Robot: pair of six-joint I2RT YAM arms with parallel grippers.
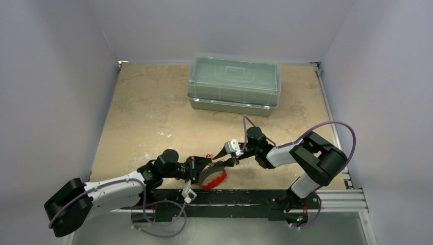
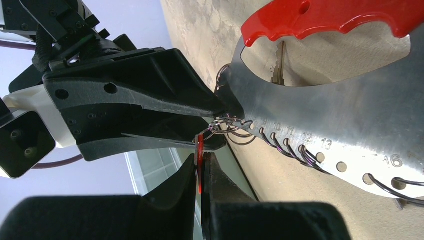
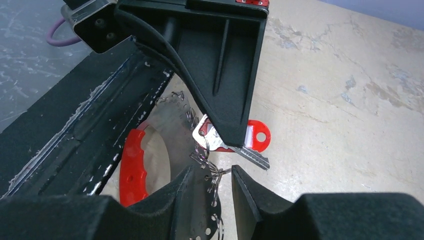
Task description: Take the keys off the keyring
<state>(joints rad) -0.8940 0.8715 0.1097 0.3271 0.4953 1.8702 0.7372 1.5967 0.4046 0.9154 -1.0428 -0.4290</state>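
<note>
While left gripper clamps the red key, right gripper is about a quarter open.
Its fingers straddle the keyring loop, ungripped.

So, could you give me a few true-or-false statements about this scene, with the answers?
1. The left gripper is shut on the red key. True.
2. The right gripper is clamped tight. False: it is open, with the wire loops between its fingers.
3. The box stands at the far side of the table. True.
4. The keyring has a blue edge. False: the edge is red.
</note>
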